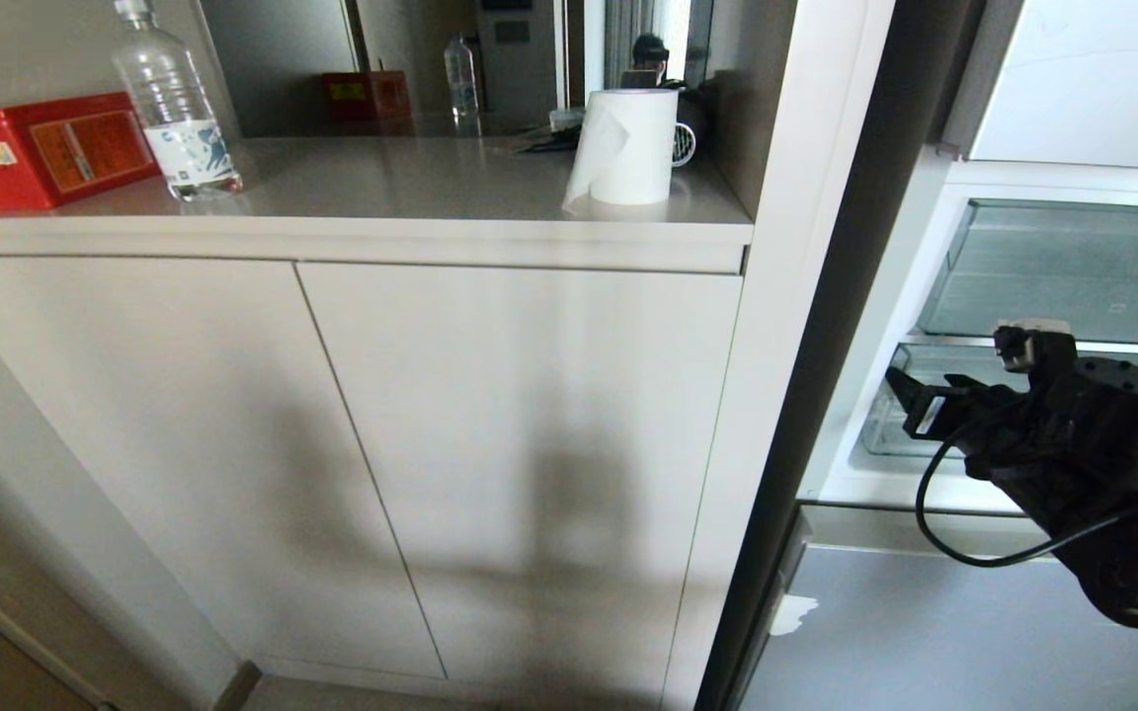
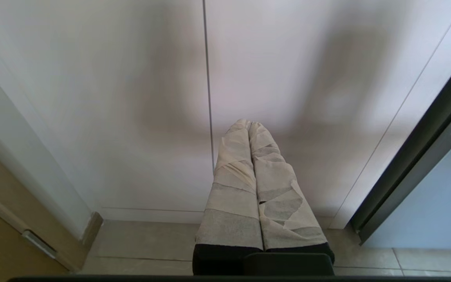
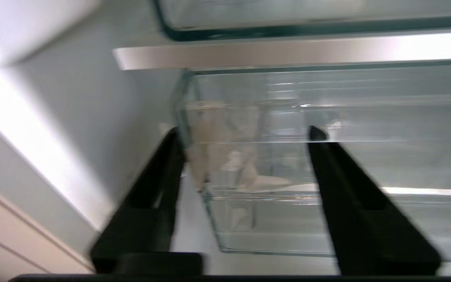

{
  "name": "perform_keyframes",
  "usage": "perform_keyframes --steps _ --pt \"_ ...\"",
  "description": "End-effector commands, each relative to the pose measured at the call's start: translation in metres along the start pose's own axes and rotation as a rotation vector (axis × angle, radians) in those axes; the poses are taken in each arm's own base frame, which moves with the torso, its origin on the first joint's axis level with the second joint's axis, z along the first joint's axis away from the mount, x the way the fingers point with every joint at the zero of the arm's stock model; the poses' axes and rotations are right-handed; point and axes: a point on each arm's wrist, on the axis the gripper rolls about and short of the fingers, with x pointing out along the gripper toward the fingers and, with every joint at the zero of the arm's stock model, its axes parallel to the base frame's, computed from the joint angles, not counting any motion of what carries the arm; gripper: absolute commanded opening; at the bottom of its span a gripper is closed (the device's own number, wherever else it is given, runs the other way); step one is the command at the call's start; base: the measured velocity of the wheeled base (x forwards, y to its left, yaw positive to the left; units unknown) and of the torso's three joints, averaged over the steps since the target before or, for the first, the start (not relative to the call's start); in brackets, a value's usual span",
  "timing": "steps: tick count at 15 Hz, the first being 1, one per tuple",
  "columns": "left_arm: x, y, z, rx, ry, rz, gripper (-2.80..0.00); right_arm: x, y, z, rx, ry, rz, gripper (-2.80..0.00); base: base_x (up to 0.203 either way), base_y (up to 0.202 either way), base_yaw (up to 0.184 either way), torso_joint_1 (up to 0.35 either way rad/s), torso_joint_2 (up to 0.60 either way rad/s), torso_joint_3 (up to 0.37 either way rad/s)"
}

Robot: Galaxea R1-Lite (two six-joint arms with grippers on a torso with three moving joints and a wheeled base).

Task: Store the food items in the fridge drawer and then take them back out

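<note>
At the fridge's left side, reached toward the clear drawer with right gripper spread wide, nothing held. Looked stiff, slick, light plastic; probably best grabbed by the front lip.

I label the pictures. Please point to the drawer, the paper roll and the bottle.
drawer (image 3: 327,164), right wrist view, clear front wall.
paper roll (image 1: 631,148), head view, its side.
bottle (image 1: 179,109), head view, its body.
</note>
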Motion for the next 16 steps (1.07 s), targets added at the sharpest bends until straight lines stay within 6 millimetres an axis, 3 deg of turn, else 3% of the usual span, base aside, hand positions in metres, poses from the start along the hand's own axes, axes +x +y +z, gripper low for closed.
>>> perform_keyframes --steps 1,6,11,16 --pt "0.0 0.0 0.0 0.0 0.0 0.0 -2.8 0.0 0.002 0.001 0.0 -0.007 0.006 -2.8 0.0 0.0 0.0 0.0 0.0 0.0" --pt "0.0 0.0 0.0 0.0 0.0 0.0 -2.8 -0.003 0.023 -0.002 0.001 0.004 0.065 -2.8 0.0 0.0 0.0 0.0 0.0 0.0" --pt "0.0 0.0 0.0 0.0 0.0 0.0 -2.8 -0.009 0.024 0.003 0.002 -0.006 0.067 -2.8 0.0 0.0 0.0 0.0 0.0 0.0" --pt "0.0 0.0 0.0 0.0 0.0 0.0 -2.8 -0.047 0.02 0.017 0.004 -0.01 0.069 -2.8 0.0 0.0 0.0 0.0 0.0 0.0"
